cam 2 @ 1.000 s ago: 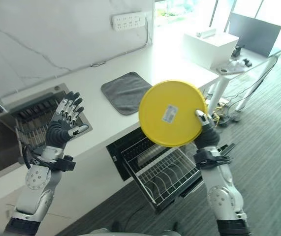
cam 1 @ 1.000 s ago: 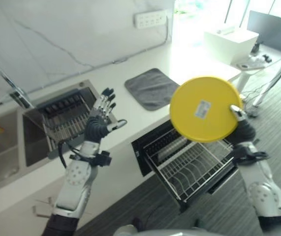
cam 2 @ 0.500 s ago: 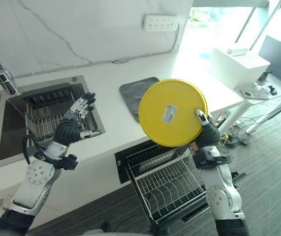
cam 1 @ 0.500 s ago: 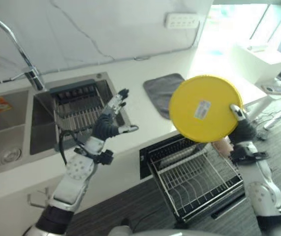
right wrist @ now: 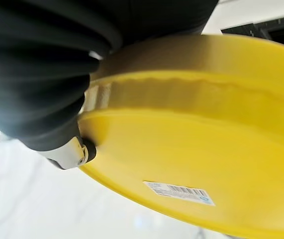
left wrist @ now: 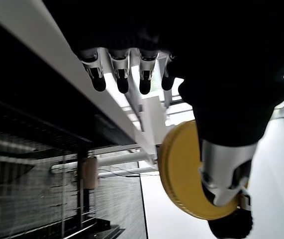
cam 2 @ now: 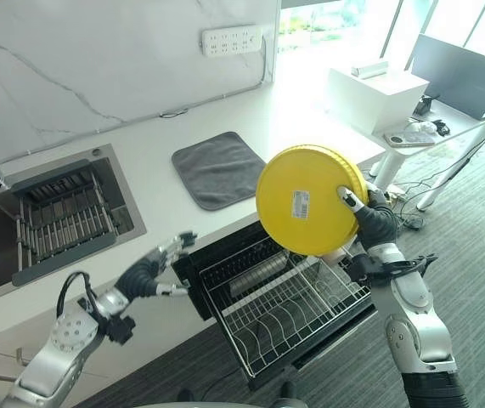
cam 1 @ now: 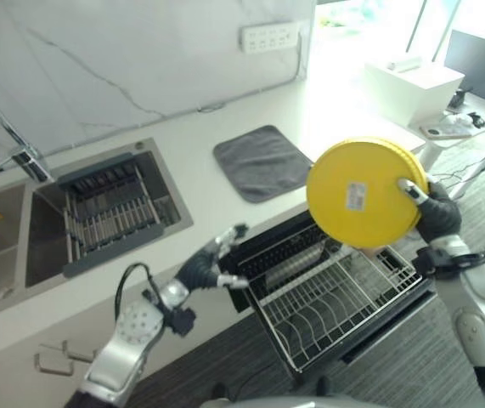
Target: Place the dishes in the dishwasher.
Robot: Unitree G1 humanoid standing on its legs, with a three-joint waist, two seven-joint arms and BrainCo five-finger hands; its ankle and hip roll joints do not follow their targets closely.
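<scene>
We see the right hand gripping the round yellow plastic plate by its rim, upright above the pulled-out wire dishwasher rack, which holds a pinkish-tan cup. Our left hand, fingers straight, reaches toward the dishwasher's dark front edge. A slatted drainer sits in the steel sink.
</scene>
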